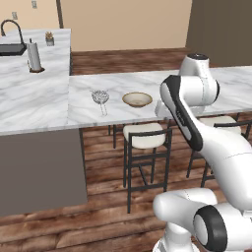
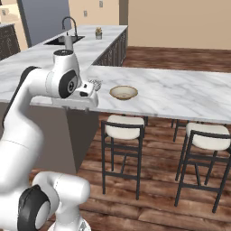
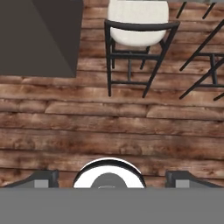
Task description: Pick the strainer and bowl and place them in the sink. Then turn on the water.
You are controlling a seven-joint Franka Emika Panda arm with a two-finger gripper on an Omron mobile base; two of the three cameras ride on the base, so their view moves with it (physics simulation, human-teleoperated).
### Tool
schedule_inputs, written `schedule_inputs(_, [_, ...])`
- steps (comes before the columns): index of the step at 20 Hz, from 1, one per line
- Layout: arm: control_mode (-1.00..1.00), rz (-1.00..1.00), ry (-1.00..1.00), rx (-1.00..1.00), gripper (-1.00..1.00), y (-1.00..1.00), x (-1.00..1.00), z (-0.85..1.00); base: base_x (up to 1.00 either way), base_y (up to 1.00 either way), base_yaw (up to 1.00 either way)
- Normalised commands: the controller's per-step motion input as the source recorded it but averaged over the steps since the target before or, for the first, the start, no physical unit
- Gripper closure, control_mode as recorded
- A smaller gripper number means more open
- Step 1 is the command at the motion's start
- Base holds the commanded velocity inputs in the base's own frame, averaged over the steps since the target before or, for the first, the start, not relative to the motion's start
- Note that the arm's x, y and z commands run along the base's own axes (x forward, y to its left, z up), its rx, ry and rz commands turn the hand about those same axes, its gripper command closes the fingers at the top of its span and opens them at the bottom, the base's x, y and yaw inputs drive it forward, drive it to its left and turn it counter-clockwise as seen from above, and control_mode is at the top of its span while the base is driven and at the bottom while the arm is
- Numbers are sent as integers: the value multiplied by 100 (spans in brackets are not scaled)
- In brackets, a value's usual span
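Marble counter (image 1: 49,98) holds strainer (image 1: 100,96) beside bowl (image 1: 137,99) — fingers (image 3: 43,178) spread wide, nothing gripped, over wood floor (image 3: 109,131)

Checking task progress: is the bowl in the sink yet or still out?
Out. The bowl sits upright on the marble counter beside the strainer, far from the sink.

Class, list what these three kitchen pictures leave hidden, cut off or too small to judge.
- Sink, left base view: cut by the left edge; its inside is unseen.
- Strainer, right base view: partly behind the arm.
- Faucet, right base view: too small to tell whether water runs.
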Motion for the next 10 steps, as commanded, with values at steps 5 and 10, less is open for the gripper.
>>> schedule_inputs(5, [-100, -2, 1, 0, -100, -4, -38, 0, 0, 0, 0])
schedule_inputs(10, [-100, 0, 0, 0, -100, 0, -47, 9, 0, 0, 0])
